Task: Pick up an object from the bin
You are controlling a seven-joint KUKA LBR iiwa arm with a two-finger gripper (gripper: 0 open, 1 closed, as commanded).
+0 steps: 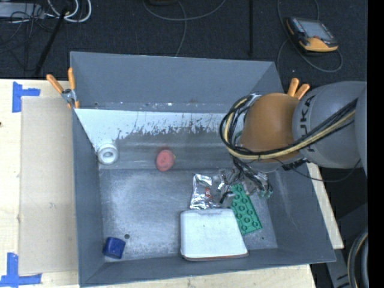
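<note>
Right of centre on the floor of the grey metal bin (pixel 141 212), the gripper (pixel 230 189) sat low betw. two things: a crumpled silver foil wrapper (pixel 203 192) on its left and a green studded building plate (pixel 247 211) on its right. Its tip was at the wrapper's right edge and just by the plate's upper end. Contact w/ either couldn't be made out, and nothing was clearly seen in its grip. Whether it was spread or pressed together: couldn't tell, since the orange wrist cover (pixel 267 125) and looped cables (pixel 233 138) hid most of it from above. The grey arm (pixel 336 128) came in over the bin's right wall.

The green plate lay flat, long axis running diagonally down and to the right, its lower end just beside the right edge of a flat white pad (pixel 211 236) w/ rounded corners. That pad lay near the front wall, directly below the wrapper, the two close or touching.

Other items were well apart from the gripper. A pink ball (pixel 165 159) was at the foot of the back wall, approx. mid-bin. A small white ring-shaped cap (pixel 108 154) was in the back left corner, and a small blue block (pixel 113 247) in the front left corner.
</note>
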